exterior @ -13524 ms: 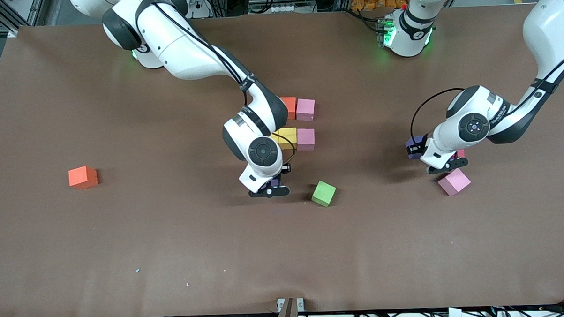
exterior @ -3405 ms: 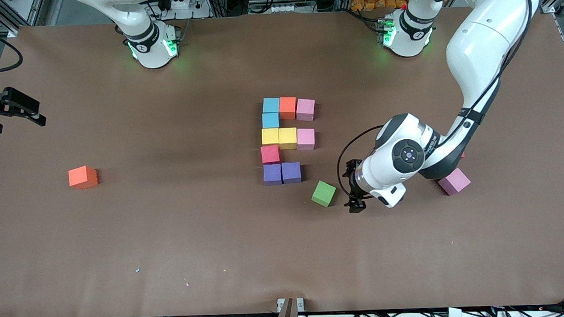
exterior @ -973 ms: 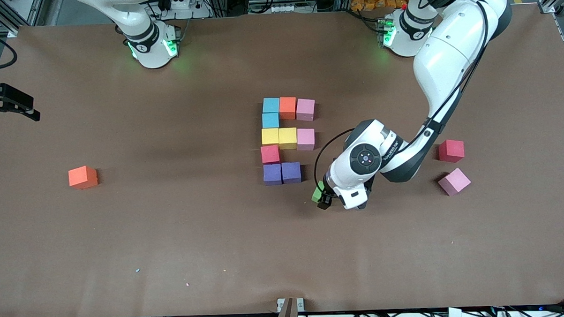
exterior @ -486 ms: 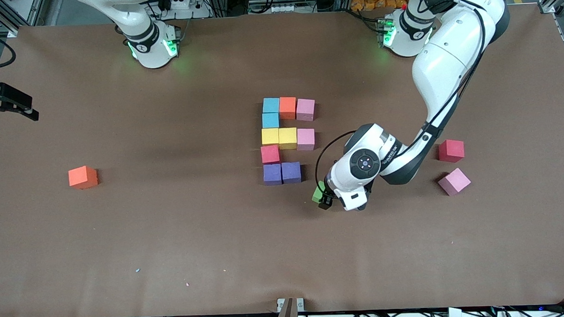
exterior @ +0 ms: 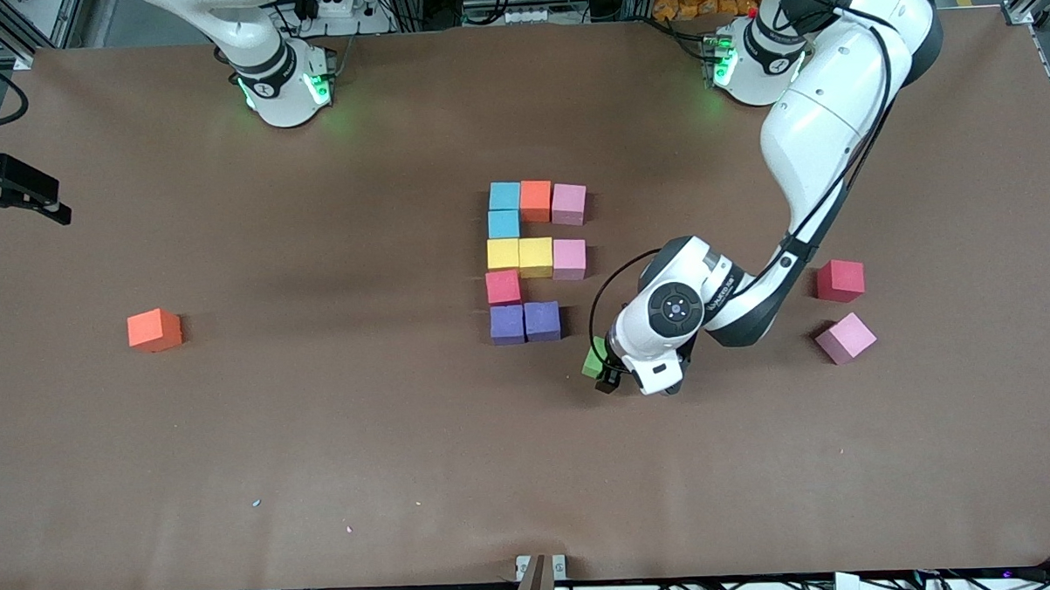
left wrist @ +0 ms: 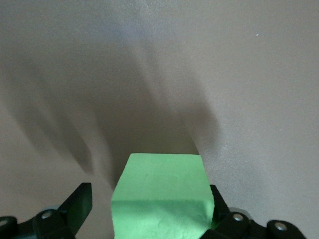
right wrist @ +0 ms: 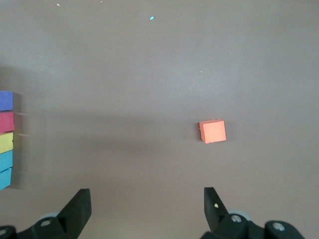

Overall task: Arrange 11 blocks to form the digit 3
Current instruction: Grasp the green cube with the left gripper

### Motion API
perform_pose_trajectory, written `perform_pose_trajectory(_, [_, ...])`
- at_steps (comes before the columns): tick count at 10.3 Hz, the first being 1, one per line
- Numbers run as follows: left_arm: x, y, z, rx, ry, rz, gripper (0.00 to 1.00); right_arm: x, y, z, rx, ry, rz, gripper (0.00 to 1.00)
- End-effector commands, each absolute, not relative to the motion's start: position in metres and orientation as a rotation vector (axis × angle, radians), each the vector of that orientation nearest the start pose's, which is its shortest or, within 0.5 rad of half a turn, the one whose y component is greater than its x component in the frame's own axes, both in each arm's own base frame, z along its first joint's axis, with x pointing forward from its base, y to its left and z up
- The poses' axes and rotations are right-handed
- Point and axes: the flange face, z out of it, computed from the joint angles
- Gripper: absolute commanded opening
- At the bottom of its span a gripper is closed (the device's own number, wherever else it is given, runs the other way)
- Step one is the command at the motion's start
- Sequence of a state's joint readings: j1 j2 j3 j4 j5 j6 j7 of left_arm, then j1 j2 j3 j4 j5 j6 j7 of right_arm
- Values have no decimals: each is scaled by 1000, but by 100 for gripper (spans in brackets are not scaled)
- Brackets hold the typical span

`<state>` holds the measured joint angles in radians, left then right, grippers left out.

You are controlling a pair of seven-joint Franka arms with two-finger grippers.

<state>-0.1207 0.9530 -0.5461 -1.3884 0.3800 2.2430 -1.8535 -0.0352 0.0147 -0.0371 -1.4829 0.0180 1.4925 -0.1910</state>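
We see the left gripper (exterior: 605,372) straddling the green block (left wrist: 160,199), which sits skewed to the block figure (exterior: 534,260); its fingers (left wrist: 79,204) look spread, one clear of the block. The right gripper (right wrist: 147,206) waits released, high over the table (exterior: 320,442).

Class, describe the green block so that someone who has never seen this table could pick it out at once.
Start at the cluster of coloured blocks in the middle of the brown table. Just nearer the front camera, toward the left arm's end, sits the green block, between the fingers of the left claw. It is the only green cube on the table.
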Motion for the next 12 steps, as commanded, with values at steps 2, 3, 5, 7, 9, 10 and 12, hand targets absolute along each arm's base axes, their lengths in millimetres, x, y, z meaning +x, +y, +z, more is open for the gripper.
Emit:
perform_pose_trajectory(2, [637,-374,199,-2700,-1788,187,22,550,-42,654,-3123,-194,7,100])
perform_pose_trajectory(3, [636,-375,201,-2682,-1818,191,4,550,-41,654,-3123,-198,0,100])
perform_pose_trajectory(5, [636,-377,209,-2571,-1977,242,0,550,-42,654,-3124,-194,0,100])
perform_pose_trajectory(7, [619,-396,212,-2402,-2136,269,0,550,-41,654,-3123,-198,0,100])
perform_pose_trajectory(9, [592,-406,215,-2288,-2181,269,0,551,-41,654,-3122,-198,-1,100])
perform_pose_trajectory(10, [582,-410,216,-2246,-2203,263,0,550,-41,654,-3123,-198,0,100])
perform_pose_trajectory(12, [567,-410,225,-2261,-2173,245,0,550,-42,654,-3124,-196,0,100])
